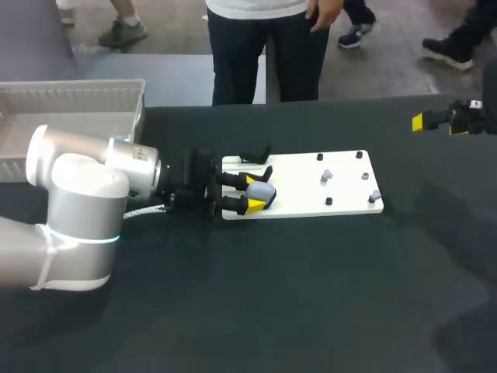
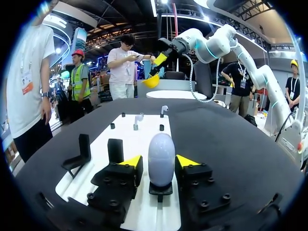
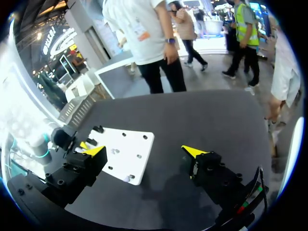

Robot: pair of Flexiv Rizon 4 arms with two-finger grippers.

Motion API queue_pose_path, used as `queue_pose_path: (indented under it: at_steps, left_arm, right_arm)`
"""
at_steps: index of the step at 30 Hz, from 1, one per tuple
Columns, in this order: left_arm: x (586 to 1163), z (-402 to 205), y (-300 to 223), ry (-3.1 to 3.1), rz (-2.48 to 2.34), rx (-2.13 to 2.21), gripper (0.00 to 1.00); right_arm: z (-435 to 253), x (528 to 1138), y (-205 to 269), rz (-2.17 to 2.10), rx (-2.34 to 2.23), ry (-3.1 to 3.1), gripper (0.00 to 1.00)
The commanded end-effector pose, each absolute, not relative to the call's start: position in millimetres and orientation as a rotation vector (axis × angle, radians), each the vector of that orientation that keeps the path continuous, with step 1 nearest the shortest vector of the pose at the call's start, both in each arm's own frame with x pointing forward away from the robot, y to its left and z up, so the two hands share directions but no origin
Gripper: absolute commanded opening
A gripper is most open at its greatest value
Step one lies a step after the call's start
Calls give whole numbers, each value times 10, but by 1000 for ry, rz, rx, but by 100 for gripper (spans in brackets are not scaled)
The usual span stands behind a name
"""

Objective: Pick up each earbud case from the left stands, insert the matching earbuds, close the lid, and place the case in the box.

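A pale, egg-shaped earbud case (image 1: 262, 192) (image 2: 161, 159) stands upright on a small black stand at the left end of the white plate (image 1: 311, 203) (image 2: 144, 139). My left gripper (image 1: 255, 193) (image 2: 159, 162) has one yellow-tipped finger on each side of the case. The gaps are very narrow, and a sliver still shows at one finger. Two small pale earbuds (image 1: 327, 176) (image 1: 374, 196) sit on posts at the plate's right end, ahead of the left gripper (image 2: 138, 117) (image 2: 164, 109). My right gripper (image 1: 439, 124) (image 3: 144, 151) hangs wide open above the table's far right, holding nothing.
A grey slatted box (image 1: 78, 101) sits at the table's back left, behind my left arm. An empty black stand (image 1: 255, 154) (image 2: 79, 154) is on the plate beside the case. A person stands at the table's far edge. Dark tabletop stretches in front of the plate.
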State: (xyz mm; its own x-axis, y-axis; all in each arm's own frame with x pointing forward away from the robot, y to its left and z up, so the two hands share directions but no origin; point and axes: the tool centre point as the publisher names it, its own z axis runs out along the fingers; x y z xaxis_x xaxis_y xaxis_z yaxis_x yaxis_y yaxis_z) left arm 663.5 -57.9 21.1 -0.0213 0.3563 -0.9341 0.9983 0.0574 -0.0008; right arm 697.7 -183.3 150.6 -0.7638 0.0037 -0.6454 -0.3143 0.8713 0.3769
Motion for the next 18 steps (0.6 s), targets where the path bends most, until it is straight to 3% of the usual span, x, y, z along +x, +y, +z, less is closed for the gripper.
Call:
queue_pose_path:
  at_steps: [1, 14, 18]
  left_arm:
    - [6633, 200, -583, 1500, -978, 1419, 37]
    - [6632, 180, -598, 1503, -987, 1420, 31]
    - [6625, 189, -593, 1499, -985, 1419, 23]
  right_arm:
    - [1496, 6985, -1836, 627, -226, 2371, 100]
    - [1496, 6985, -1836, 627, -226, 2371, 100]
    - [1496, 6985, -1836, 627, -226, 2371, 100]
